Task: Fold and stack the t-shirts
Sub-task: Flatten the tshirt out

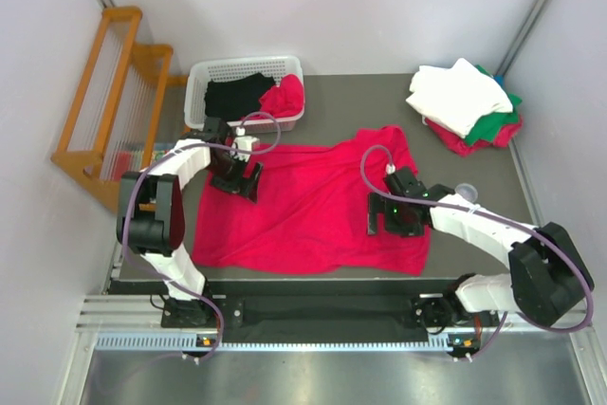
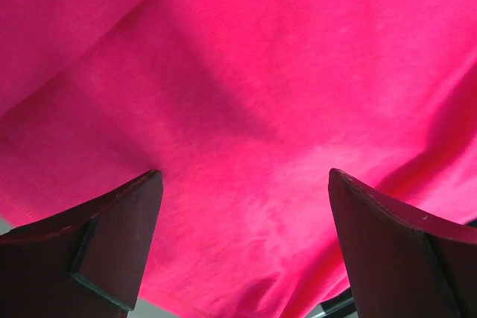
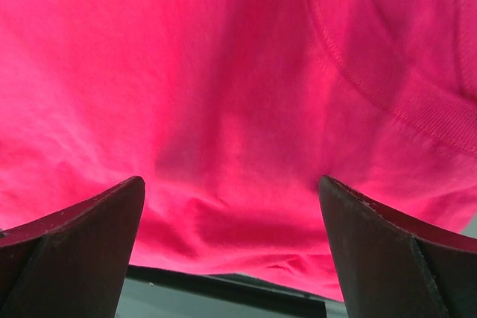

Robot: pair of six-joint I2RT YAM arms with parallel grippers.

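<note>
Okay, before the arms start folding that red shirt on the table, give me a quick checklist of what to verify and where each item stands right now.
1. Red t-shirt spread on the table: ok, mostly flat, some wrinkles.
2. Left end effector open over the shirt's left edge: ok, fingers apart, nothing between them.
3. Right end effector open over the shirt's right side: ok, fingers apart, nothing held.
4. Fingertips actually touching the cloth: cannot tell from any view.
5. Folded stack at the far right corner, white shirt on top, apart from the red t-shirt: ok.
6. Basket with the black and red shirts inside, clear of the spread shirt: ok, though the left arm works close beside it.
</note>
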